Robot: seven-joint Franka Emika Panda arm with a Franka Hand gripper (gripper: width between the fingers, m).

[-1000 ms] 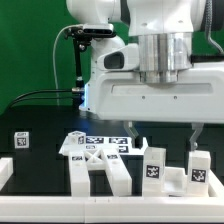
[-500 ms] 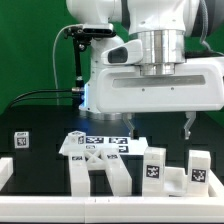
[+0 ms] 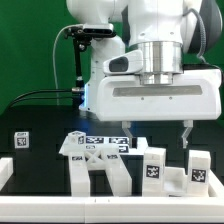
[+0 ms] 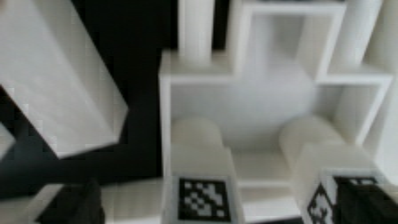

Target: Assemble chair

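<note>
**Wide-open fingers over crowded chair parts: a tipped block is the risk**

Nearest, on the black table [image 3: 45, 155], a chunky white plastic chair block with a black-and-white tag [image 3: 151, 167] stands upright. A second like block [image 3: 198, 169] stands near it, and a flat white tagged chair slab [image 3: 95, 165] lies just beside, toward the exterior view's left. A descent slightly off-centre would likely set a fingertip on a block's top, tipping it or shoving its neighbour. Above them, seemingly a little behind, the white two-finger gripper [image 3: 155, 133] hangs pointing straight down, fingers spread wide and holding nothing, under the bulky white arm [image 3: 150, 95]
</note>
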